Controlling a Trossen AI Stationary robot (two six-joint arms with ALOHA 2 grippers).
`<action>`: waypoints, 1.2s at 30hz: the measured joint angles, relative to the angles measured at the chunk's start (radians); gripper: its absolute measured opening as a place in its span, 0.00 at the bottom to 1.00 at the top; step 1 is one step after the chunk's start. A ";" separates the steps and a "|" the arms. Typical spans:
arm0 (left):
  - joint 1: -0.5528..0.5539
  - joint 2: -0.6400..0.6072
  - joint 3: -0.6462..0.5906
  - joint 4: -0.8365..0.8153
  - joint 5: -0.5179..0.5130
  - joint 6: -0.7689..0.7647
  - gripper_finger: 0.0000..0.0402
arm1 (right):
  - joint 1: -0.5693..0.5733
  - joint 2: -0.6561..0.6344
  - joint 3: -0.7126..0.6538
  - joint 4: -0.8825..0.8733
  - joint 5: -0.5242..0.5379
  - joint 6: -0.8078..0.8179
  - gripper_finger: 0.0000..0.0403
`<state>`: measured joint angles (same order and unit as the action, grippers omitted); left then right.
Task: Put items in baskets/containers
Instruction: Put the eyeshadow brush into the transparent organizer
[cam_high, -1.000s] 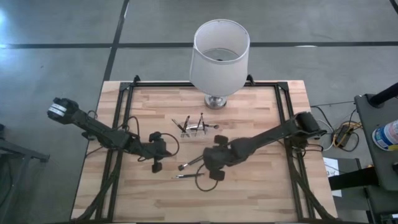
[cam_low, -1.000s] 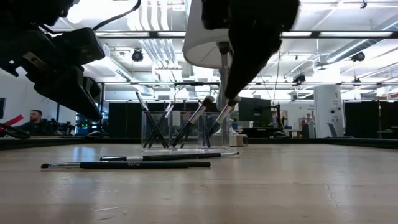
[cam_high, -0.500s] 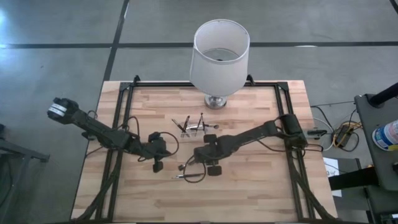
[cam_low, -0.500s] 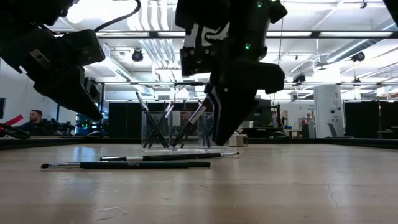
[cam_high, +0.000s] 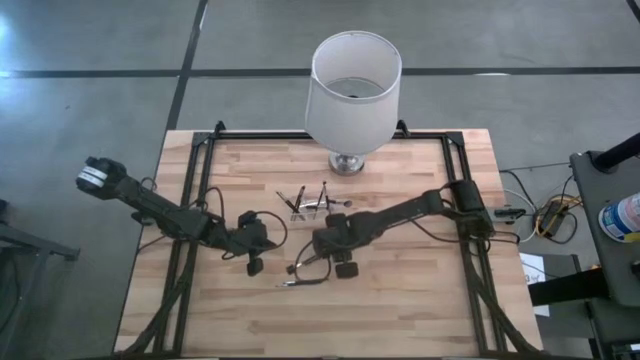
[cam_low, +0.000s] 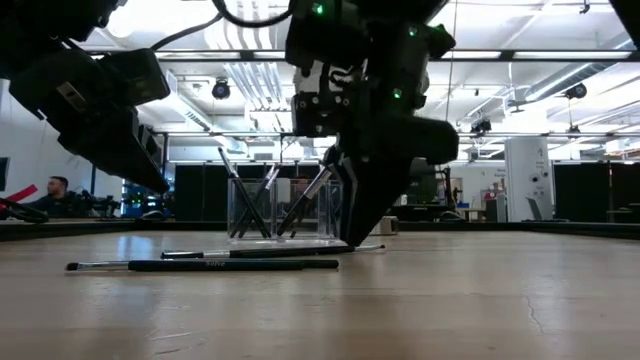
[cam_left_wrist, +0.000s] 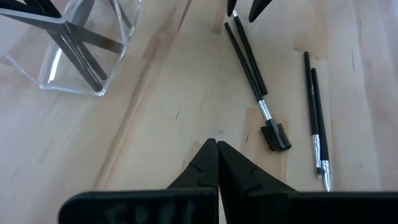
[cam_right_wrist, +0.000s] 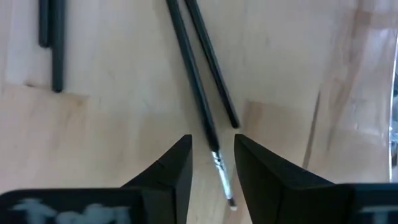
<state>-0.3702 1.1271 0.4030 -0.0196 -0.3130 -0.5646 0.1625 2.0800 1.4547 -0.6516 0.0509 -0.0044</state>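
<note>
On the wooden table: two dark robot arms work below a white lampshade (cam_high: 353, 88) standing on a metal base at the far edge
Right gripper (cam_right_wrist: 212, 167): lowered to the tabletop near the table's middle, its two fingers (cam_right_wrist: 177, 163) parted and straddling the pale-tipped end of a thin dark brush (cam_right_wrist: 198, 93); nothing is clamped between them
Same gripper from above: (cam_high: 314, 262), at the end of the arm reaching in from the right side of the table
Second brush (cam_right_wrist: 210, 61): lies just beside the first, almost parallel, outside the fingers
Loose brushes on the wood: two pairs in all, one pair with a comb-like head (cam_left_wrist: 275, 135) and another pair (cam_left_wrist: 316, 122) near it, both lying flat
Clear holder (cam_low: 283, 208): stands upright between the grippers and the lamp, several brushes leaning inside it at angles
Holder seen from the left wrist: (cam_left_wrist: 62, 46), transparent walls, dark handles crossing within
Left gripper (cam_left_wrist: 217, 148): poised above the table to the left of the loose brushes, fingertips pressed together, empty
Background: a person (cam_low: 55, 193) sits far off in the room behind the table
</note>
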 joint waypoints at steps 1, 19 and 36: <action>0.000 0.000 0.000 0.000 0.000 -0.005 0.00 | -0.002 0.000 -0.004 0.004 -0.001 -0.004 0.28; 0.000 0.000 0.000 0.000 0.000 -0.015 0.00 | -0.009 -0.006 -0.083 0.045 -0.053 -0.005 0.07; 0.000 0.000 0.000 0.002 0.001 -0.008 0.00 | -0.036 0.000 0.043 -0.056 -0.506 0.388 0.02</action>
<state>-0.3702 1.1271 0.4030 -0.0177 -0.3122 -0.5727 0.1262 2.0804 1.4975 -0.7071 -0.4548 0.3835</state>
